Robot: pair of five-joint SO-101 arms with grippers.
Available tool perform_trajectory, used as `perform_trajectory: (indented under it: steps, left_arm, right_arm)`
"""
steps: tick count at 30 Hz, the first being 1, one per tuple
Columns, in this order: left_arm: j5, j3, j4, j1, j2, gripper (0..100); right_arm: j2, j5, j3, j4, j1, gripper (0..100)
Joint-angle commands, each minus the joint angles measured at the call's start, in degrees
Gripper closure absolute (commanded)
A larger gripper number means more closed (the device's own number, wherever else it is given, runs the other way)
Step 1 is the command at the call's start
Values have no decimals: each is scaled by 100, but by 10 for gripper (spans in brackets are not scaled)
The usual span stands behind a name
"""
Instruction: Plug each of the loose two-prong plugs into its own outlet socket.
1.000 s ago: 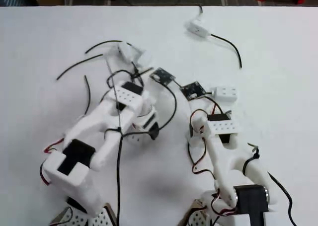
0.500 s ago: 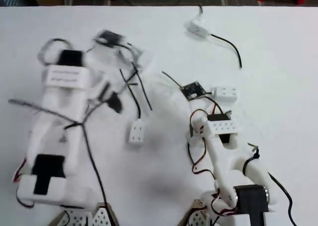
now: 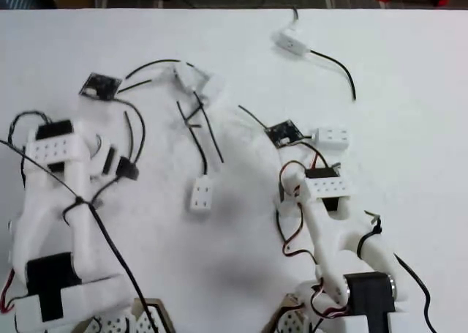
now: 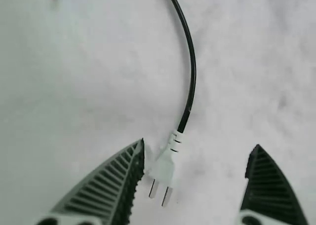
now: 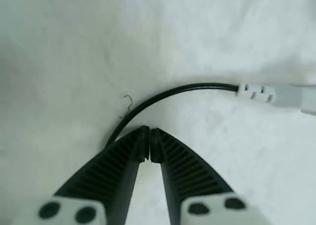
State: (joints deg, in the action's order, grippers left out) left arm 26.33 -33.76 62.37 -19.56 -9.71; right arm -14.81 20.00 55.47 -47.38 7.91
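Note:
In the left wrist view a white two-prong plug lies on the white table with its black cable curving away. My left gripper is open around it, the plug close beside one finger and far from the other. In the high view this arm stands at the left of the table, its gripper by a curved cable. My right gripper is shut on nothing, its tips just short of a black cable that ends in a white plug body. A white outlet block lies mid-table.
More white blocks lie around: one beside the right arm's wrist, one at the back with a cable, one among tangled black cables. The table's back edge runs along the top of the high view.
The left arm has swung from the middle of the table to its left side, uncovering the mid-table outlet block. The right arm has kept still.

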Motion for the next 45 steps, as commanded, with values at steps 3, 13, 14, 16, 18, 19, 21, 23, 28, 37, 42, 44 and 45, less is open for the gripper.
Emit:
perform_trajectory:
  steps: [3,13,14,16,18,19,21,23,28,37,42,44,45]
  left_arm:
    - [466,-1178,-1011,-259,-576,679]
    - [1565,-2760,-2620,-1165,-1200,680]
    - [1662,-2831,-2629,-1165,-1279,680]
    - [1837,-2945,-2629,-1130,-1437,680]
    - [1969,-3007,-2620,-1095,-1578,680]
    - [1987,-3007,-2602,-1068,-1613,681]
    - [2004,-3015,-2593,-1051,-1666,710]
    - [2004,-3015,-2620,-1042,-1666,771]
    - [2075,-2980,-2637,-804,-1666,856]
    - [2576,-3007,-2629,-629,-1648,705]
    - [2585,-2998,-2637,-629,-1648,712]
    - [2778,-2998,-2637,-629,-1648,750]
    - [2919,-2998,-2637,-629,-1648,775]
  right_arm:
    - [-163,-378,18,198,66,977]
    - [-154,-554,18,259,66,977]
    - [-154,-554,18,259,66,977]
    - [-145,-554,18,259,66,977]
    - [-145,-554,18,251,66,978]
    - [-145,-554,18,251,66,978]
    - [-145,-554,18,242,66,978]
    - [-145,-554,18,233,66,978]
    - [-145,-554,18,233,66,978]
    - [-145,-554,18,233,66,978]
    - [-154,-554,18,224,66,978]
    - [-154,-554,18,224,66,978]
    - [-154,-554,18,224,66,978]
